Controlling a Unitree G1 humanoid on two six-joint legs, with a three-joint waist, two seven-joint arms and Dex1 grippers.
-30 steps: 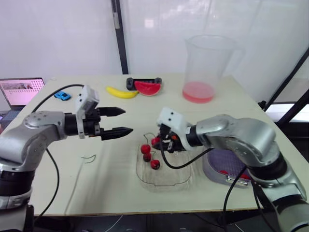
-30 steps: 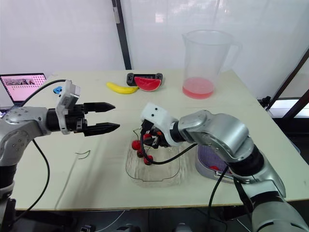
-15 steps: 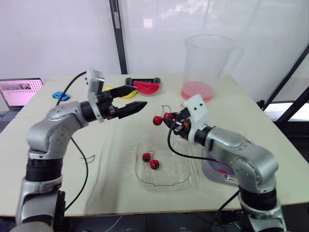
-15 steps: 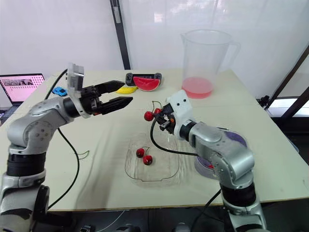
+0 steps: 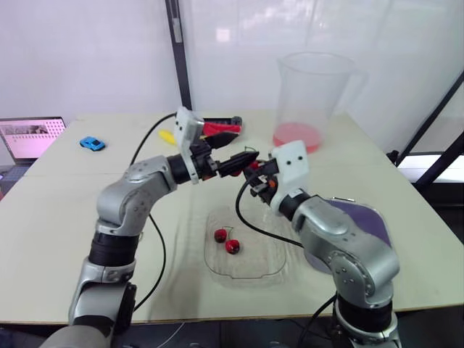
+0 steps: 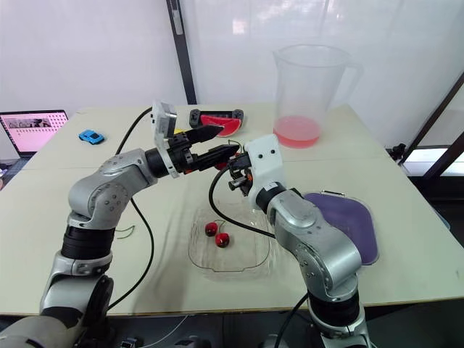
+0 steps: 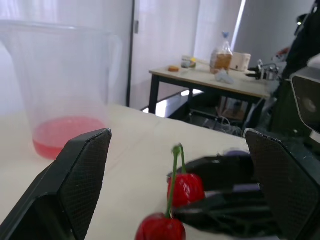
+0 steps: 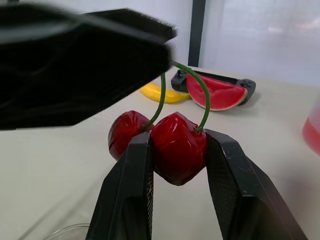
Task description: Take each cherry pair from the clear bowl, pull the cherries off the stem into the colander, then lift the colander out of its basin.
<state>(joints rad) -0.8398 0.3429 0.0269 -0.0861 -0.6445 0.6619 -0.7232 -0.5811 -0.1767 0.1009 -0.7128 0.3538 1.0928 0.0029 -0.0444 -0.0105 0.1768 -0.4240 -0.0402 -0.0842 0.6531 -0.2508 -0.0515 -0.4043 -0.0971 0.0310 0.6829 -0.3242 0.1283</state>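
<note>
Right wrist view: the right gripper (image 8: pixel 181 141) pinches one cherry of a cherry pair (image 8: pixel 172 160) between its fingers, and the other cherry hangs just beside it, stems arching up. The left arm is bent at the elbow, forearm pointing at the right gripper. The left gripper (image 7: pixel 177 134) stands open, one finger on each side of the pair (its blurred bulk covers the stems' top here). Below both grippers lies the bowl (image 5: pixel 262 255) with a second pair (image 5: pixel 226 241). The colander (image 6: pixel 348 221) sits beside the right forearm, partly behind it.

No readable text, labels, brands or numbers anywhere; laptop screen (image 5: pixel 32 138) content too small to read.
</note>
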